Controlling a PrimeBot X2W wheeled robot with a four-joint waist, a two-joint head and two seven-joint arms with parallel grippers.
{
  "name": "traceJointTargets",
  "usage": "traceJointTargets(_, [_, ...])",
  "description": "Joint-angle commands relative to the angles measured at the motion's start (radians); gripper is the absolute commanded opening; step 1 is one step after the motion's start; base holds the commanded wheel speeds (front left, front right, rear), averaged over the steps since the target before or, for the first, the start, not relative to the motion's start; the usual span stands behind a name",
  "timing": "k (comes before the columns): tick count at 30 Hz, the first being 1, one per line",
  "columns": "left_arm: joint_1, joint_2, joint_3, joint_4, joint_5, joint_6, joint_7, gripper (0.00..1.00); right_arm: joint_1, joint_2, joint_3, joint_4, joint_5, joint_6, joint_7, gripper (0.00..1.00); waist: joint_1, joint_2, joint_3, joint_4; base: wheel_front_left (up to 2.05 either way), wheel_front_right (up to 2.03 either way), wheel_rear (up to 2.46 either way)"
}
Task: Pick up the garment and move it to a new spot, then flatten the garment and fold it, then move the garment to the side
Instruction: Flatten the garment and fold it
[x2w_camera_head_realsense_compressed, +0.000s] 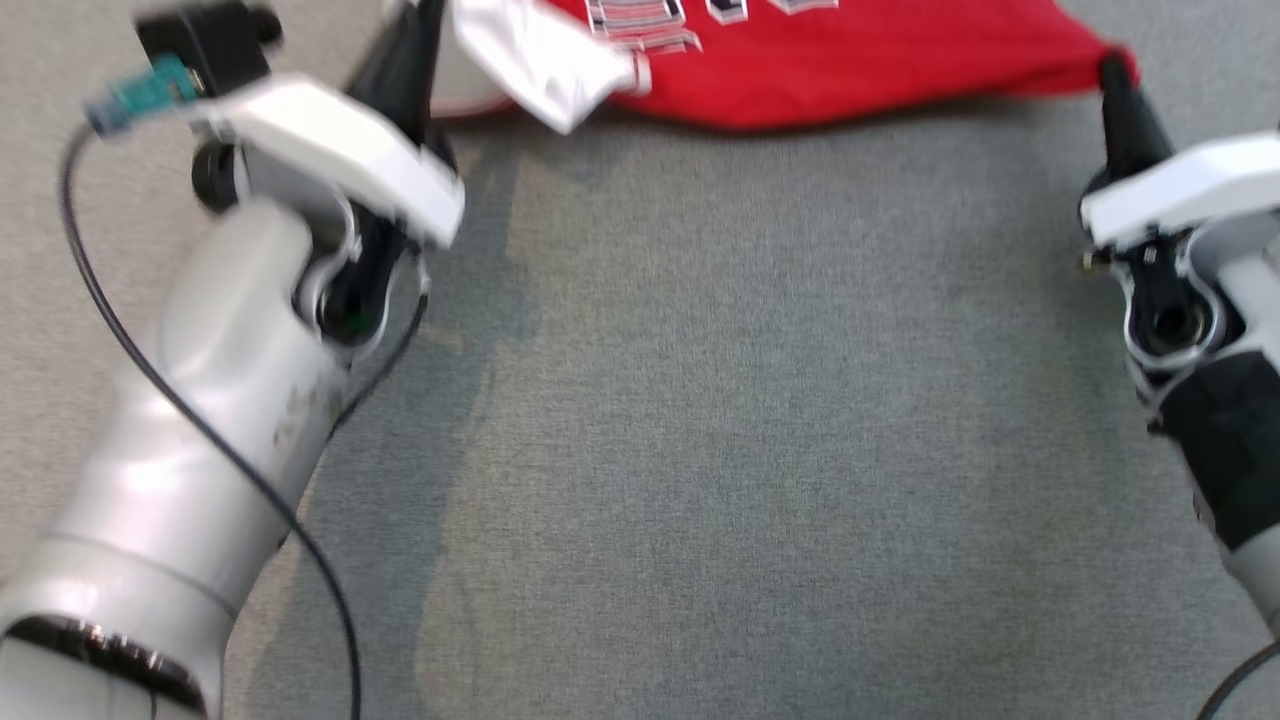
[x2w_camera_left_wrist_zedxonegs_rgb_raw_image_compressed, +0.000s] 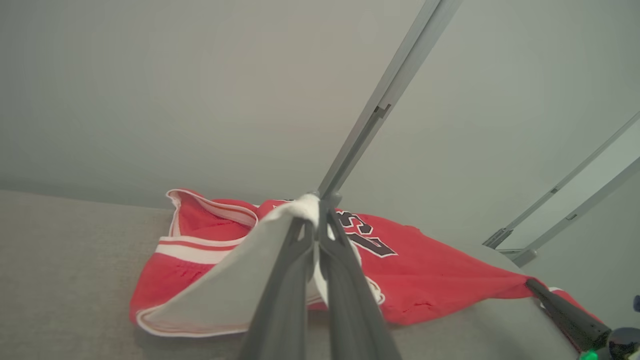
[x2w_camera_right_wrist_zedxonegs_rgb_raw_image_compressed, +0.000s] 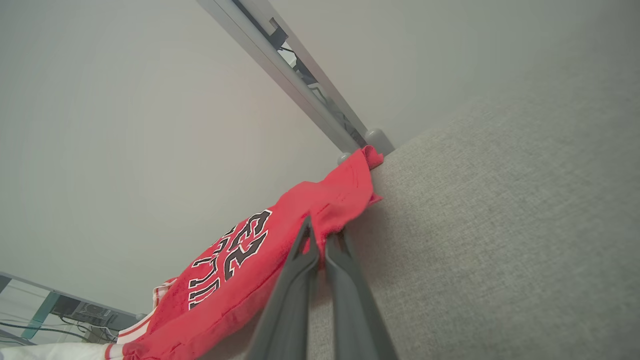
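The garment (x2w_camera_head_realsense_compressed: 850, 60) is a red jersey with white trim and dark printed numbers, lying at the far edge of the grey fabric surface. My left gripper (x2w_camera_head_realsense_compressed: 425, 30) is shut on a white-lined corner of it, seen up close in the left wrist view as the left gripper (x2w_camera_left_wrist_zedxonegs_rgb_raw_image_compressed: 317, 220) pinching pale cloth of the garment (x2w_camera_left_wrist_zedxonegs_rgb_raw_image_compressed: 440, 275). My right gripper (x2w_camera_head_realsense_compressed: 1112, 70) is shut on the red hem at the far right; the right wrist view has the right gripper (x2w_camera_right_wrist_zedxonegs_rgb_raw_image_compressed: 322, 235) clamped on the garment (x2w_camera_right_wrist_zedxonegs_rgb_raw_image_compressed: 280, 245). The cloth stretches between both grippers.
Grey fabric surface (x2w_camera_head_realsense_compressed: 700, 420) spreads wide in front of me. A pale wall with metal frame bars (x2w_camera_left_wrist_zedxonegs_rgb_raw_image_compressed: 380, 105) stands behind the surface. A black cable (x2w_camera_head_realsense_compressed: 150, 380) loops along my left arm.
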Motion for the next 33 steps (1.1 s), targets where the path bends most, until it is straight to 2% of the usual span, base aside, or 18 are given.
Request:
traceJointTargets(1, [0.047,0.026,-0.059,0.007,0.007,-0.001,-0.004,0.00,0.043,-0.014,0.021,0.017,0.017,0.000,0.011,0.00,-0.0001,0.0000,-0.060,0.011,0.00,0.00,0.00])
traceJointTargets(11, [0.264,0.114,-0.351,-0.064,-0.064,-0.001,0.040,0.00,0.169,-0.034,0.128,0.071,0.046,0.000,0.100,0.00,-0.0001,0.0000,-0.181,0.015,0.00,0.00,0.00])
traceJointTargets(21, [0.324,0.173,-0.539,-0.052,-0.075,-0.001,0.061,0.00,0.221,-0.068,0.216,0.117,0.035,0.000,0.146,0.00,-0.0001,0.0000,-0.257,0.020,0.00,0.00,0.00])
traceJointTargets(27, [0.353,0.200,-0.594,-0.080,-0.062,-0.001,0.125,0.00,0.240,-0.085,0.284,0.138,0.014,0.000,0.200,0.00,-0.0001,0.0000,-0.297,0.022,0.00,0.00,0.00])
traceJointTargets(33, [0.408,0.243,-0.606,-0.131,-0.042,-0.001,0.249,0.00,0.251,-0.112,0.372,0.122,-0.029,0.000,0.217,0.00,-0.0001,0.0000,-0.337,0.017,0.00,0.00,0.00])
